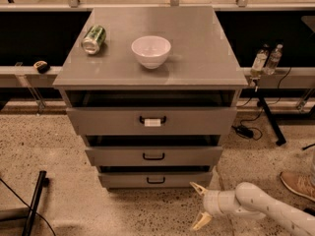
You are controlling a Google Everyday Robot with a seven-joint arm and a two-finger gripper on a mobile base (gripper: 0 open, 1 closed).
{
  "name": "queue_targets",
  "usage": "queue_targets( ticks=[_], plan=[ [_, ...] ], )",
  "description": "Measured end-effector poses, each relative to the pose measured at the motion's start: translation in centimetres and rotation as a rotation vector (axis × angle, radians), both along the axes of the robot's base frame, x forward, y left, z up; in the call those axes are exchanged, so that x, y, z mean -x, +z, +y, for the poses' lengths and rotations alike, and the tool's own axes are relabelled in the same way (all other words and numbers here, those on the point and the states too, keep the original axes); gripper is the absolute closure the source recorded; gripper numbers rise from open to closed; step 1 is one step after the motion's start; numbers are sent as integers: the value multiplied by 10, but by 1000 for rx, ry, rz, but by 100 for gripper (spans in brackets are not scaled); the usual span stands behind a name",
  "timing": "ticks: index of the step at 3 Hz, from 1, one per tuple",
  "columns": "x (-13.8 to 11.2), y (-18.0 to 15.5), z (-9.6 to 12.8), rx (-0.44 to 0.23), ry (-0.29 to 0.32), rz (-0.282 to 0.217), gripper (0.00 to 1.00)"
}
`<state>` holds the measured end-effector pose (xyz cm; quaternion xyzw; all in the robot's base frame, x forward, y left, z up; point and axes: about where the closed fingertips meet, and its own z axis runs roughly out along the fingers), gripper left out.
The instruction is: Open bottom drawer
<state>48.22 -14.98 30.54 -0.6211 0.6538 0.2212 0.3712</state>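
Grey three-drawer cabinet (pixel 147 73), bottom drawer (pixel 123 180) lowest, just above the speckled floor; white gripper (pixel 195 206) low to its right, apart from the drawer front, fingers spread wide, grasping nothing; white bowl (pixel 151 51), green can (pixel 93 39) on top

text: none readable (white label (pixel 152 122) illegible) | hand (pixel 195 206): spread, near bottom drawer (pixel 123 180)

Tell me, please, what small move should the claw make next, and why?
Probably ease the claw up and left toward the handle of the bottom drawer. The claw is open, low near the floor, right of and below that handle, and touches nothing.
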Motion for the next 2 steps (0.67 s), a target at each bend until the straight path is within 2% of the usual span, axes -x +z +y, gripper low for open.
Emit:
queue_targets(
  ticks=[1,2],
  plan=[
    [-4,-1,3,7,18,4,0],
    [-31,-22,0,51,38,5,0]
  ],
)
